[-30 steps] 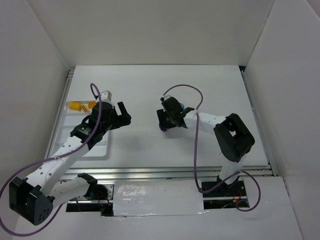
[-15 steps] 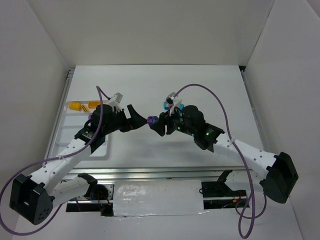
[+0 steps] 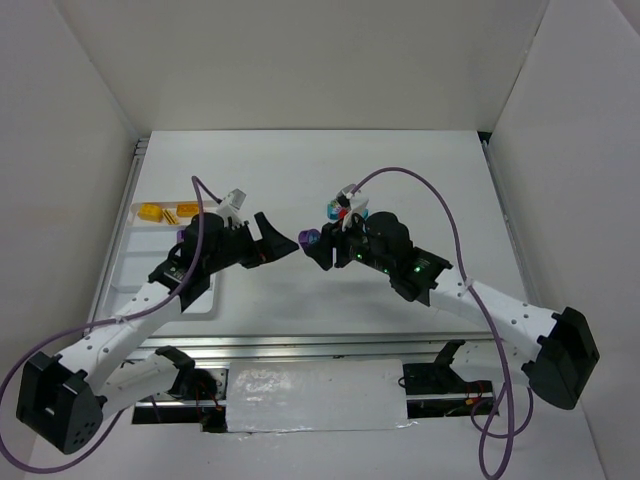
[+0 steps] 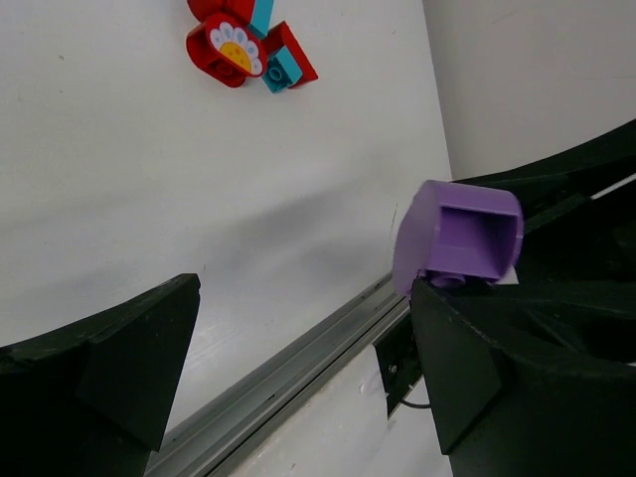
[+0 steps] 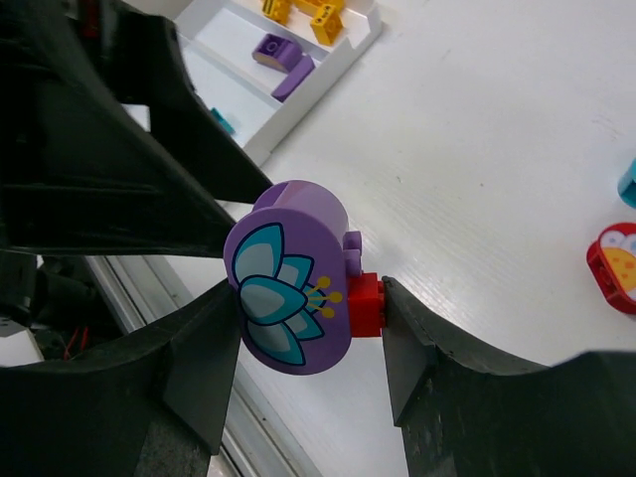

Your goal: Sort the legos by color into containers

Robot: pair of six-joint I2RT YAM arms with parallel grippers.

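I can read no letters, numbers or brand names in any view. The only prints are pictures, not words. The purple rounded brick (image 5: 288, 283), which is held in my right gripper (image 5: 308, 328), has a lotus flower on its top. The flower is teal and light blue, with small yellow dots on thin stalks. On the table, the red rounded brick (image 4: 227, 48) carries a white daisy with a yellow and orange centre. A small green light (image 3: 412, 268) glows on my right arm (image 3: 470, 295). Any marking beside it is too small to tell.
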